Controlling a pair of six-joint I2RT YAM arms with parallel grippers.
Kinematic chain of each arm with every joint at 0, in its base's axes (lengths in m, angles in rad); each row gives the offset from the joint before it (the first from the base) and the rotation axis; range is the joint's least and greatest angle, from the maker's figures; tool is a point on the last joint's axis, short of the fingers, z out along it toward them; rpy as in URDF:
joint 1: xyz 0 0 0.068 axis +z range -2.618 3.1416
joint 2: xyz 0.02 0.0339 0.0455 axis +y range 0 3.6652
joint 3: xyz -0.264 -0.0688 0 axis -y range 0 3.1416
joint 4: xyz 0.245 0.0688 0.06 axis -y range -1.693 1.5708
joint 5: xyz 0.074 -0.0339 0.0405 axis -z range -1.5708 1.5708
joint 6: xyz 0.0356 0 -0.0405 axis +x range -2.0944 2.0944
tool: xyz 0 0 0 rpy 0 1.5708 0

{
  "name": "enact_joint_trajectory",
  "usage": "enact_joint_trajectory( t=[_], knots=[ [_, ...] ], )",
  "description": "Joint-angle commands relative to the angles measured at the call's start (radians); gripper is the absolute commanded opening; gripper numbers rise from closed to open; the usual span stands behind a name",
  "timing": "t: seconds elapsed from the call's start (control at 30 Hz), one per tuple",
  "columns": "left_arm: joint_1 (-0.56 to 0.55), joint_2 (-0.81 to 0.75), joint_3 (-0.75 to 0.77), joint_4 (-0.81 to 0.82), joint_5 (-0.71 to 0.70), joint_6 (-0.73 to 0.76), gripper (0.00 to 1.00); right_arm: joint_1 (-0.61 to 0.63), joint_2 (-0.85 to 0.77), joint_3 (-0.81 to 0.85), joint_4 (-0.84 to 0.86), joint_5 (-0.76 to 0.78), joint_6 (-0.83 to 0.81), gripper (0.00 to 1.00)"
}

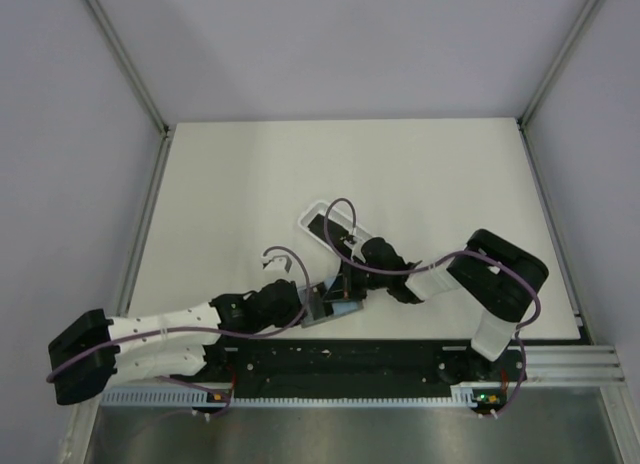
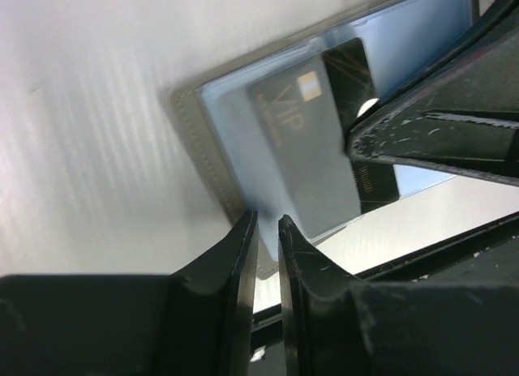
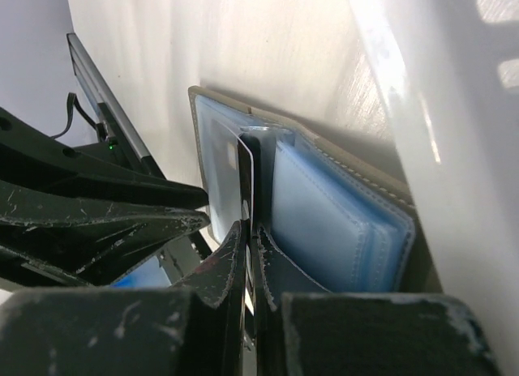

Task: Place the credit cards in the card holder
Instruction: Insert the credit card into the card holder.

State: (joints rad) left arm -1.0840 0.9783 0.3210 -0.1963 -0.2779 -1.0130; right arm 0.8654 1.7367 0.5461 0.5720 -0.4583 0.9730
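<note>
The grey card holder (image 1: 322, 312) lies open at the table's near edge, pale blue inside (image 2: 219, 141). My left gripper (image 1: 311, 302) is slightly open at a clear inner sleeve at the holder's edge (image 2: 268, 226). My right gripper (image 1: 345, 286) is shut on a black credit card (image 3: 247, 161), held on edge and partly pushed into a pocket of the holder (image 3: 324, 214). In the left wrist view the black card (image 2: 308, 141) shows "VIP" lettering through the clear sleeve. Another black card (image 1: 335, 230) lies in the white tray.
The white translucent tray (image 1: 312, 216) stands just behind the holder; its wall (image 3: 438, 92) is close on the right of my right gripper. The two grippers' fingers (image 2: 438, 133) nearly touch over the holder. The black rail (image 1: 330, 356) runs right in front.
</note>
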Motion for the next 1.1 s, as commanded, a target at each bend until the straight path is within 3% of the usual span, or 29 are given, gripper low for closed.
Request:
enact_joint_trajectory(
  t=[0.0,0.13,0.3,0.5,0.73,1.07],
  knots=[
    [-0.002,-0.084,0.029,-0.192,-0.03,0.002,0.26,0.017,0.004,-0.001,-0.09,0.059,-0.025,0.0],
    [-0.004,-0.177,0.036,-0.261,-0.05,-0.007,0.31,0.018,-0.006,-0.017,-0.101,0.089,-0.03,0.0],
    [-0.002,-0.161,-0.016,-0.238,-0.053,-0.029,0.13,0.018,-0.009,-0.015,-0.103,0.086,-0.03,0.0],
    [-0.002,-0.021,0.004,-0.2,-0.015,-0.022,0.01,0.023,-0.023,-0.003,-0.127,0.086,-0.036,0.0],
    [-0.002,0.023,0.023,-0.172,-0.001,-0.004,0.0,0.056,-0.022,0.066,-0.213,0.101,-0.069,0.01],
    [-0.002,-0.032,0.003,-0.196,-0.015,-0.016,0.0,0.07,-0.146,0.158,-0.501,0.23,-0.174,0.29]
  ],
)
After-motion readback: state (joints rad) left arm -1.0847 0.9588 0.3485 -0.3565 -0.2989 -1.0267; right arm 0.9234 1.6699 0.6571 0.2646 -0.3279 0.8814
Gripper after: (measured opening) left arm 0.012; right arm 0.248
